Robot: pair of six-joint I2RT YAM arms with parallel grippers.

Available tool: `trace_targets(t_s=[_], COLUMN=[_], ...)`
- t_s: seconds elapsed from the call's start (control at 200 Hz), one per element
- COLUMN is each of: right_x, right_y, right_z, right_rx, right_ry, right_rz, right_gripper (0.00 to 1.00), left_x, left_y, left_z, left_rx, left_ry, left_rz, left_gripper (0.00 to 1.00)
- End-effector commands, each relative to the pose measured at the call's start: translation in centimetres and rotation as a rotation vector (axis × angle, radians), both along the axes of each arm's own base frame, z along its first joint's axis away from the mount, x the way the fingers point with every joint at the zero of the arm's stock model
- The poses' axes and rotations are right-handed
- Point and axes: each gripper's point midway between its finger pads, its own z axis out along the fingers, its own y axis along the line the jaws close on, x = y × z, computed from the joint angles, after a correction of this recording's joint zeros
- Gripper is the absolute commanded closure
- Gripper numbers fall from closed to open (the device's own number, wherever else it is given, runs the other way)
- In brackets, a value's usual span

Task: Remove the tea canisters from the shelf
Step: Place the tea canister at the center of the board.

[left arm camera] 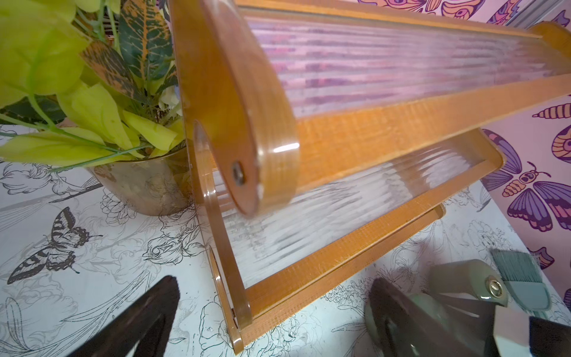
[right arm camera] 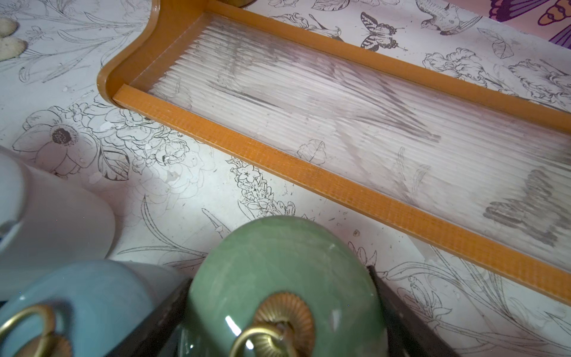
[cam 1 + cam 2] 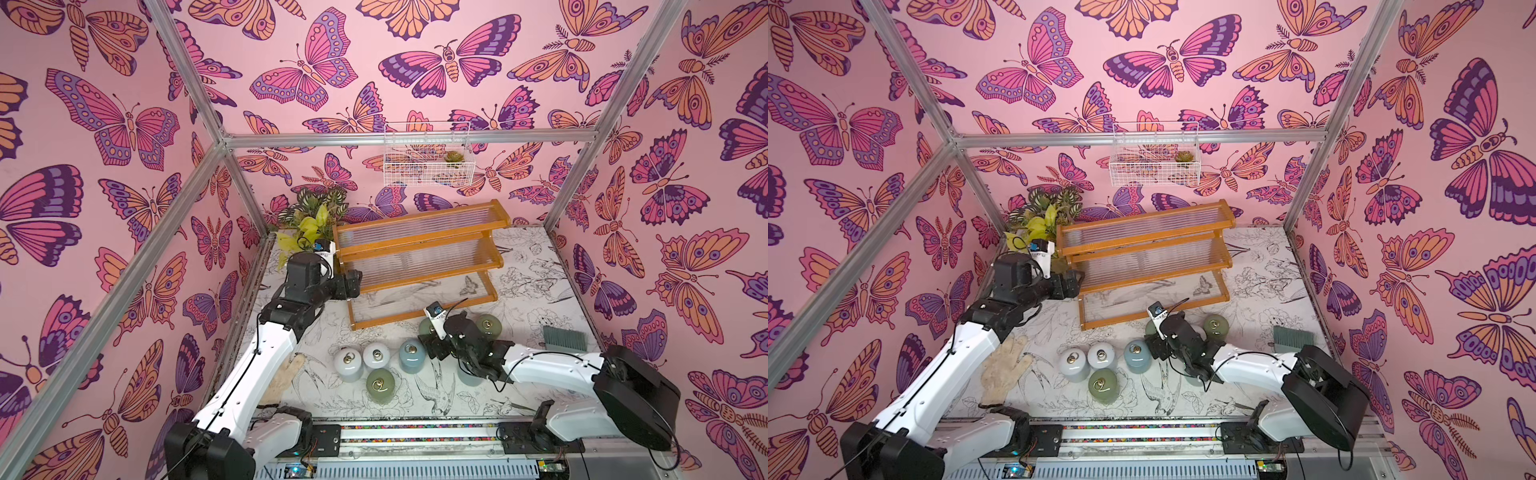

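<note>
The shelf (image 3: 415,246) (image 3: 1142,245) stands at the back with all three ribbed tiers bare. Several tea canisters stand on the table in front of it: two white (image 3: 348,362) (image 3: 376,354), a pale blue (image 3: 412,352) and a sage green (image 3: 380,384), with another green (image 3: 488,326) further right. My right gripper (image 3: 432,332) (image 2: 279,275) is shut on a green canister (image 2: 278,265) just before the lowest tier (image 2: 309,176). A further pale blue canister (image 3: 469,374) is partly hidden under that arm. My left gripper (image 3: 356,279) (image 1: 272,309) is open and empty at the shelf's left end (image 1: 370,133).
A leafy plant in a glass vase (image 3: 307,224) (image 1: 145,185) stands behind the left gripper. A cloth glove (image 3: 1005,370) lies front left. A grey brush (image 3: 559,338) lies at the right. A white wire basket (image 3: 428,158) hangs on the back wall.
</note>
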Motion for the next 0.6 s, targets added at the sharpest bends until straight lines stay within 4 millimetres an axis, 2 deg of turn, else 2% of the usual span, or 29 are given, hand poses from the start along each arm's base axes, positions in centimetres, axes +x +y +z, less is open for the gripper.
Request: trace_targets(t_s=[0.0, 0.11, 0.14, 0.315, 0.406, 0.501, 0.596], right_x=[0.9, 1.5, 1.7, 2.6, 3.3, 4.5, 6.4], right_y=[0.5, 0.9, 1.0, 1.1, 0.7, -1.0, -5.2], right_z=[0.6, 1.7, 2.0, 2.9, 4.2, 6.6, 8.7], right_rx=[-0.011, -0.019, -0.024, -0.037, -0.029, -0.025, -0.038], right_ry=[-0.026, -0.06, -0.067, -0.094, -0.13, -0.189, -0.219], right_rz=[-0.01, -0.003, -0.003, -0.014, -0.037, -0.11, -0.272], right_gripper=[0.2, 0.09, 0.0, 0.01, 0.01, 0.01, 0.01], left_x=[-0.4, -0.7, -0.7, -1.0, -1.2, -1.6, -1.9], left_y=[-0.2, -0.1, -0.1, -0.1, -0.1, 0.1, 1.3], left_z=[2.3, 3.3, 3.5, 4.0, 4.4, 5.0, 5.2], left_rx=[-0.012, -0.005, -0.005, -0.002, -0.003, 0.001, 0.029], left_ry=[-0.069, -0.096, -0.101, -0.108, -0.116, -0.13, -0.117], left_rz=[-0.029, -0.033, -0.033, -0.044, -0.044, -0.04, 0.018], left_gripper=[0.01, 0.01, 0.01, 0.01, 0.01, 0.01, 0.01])
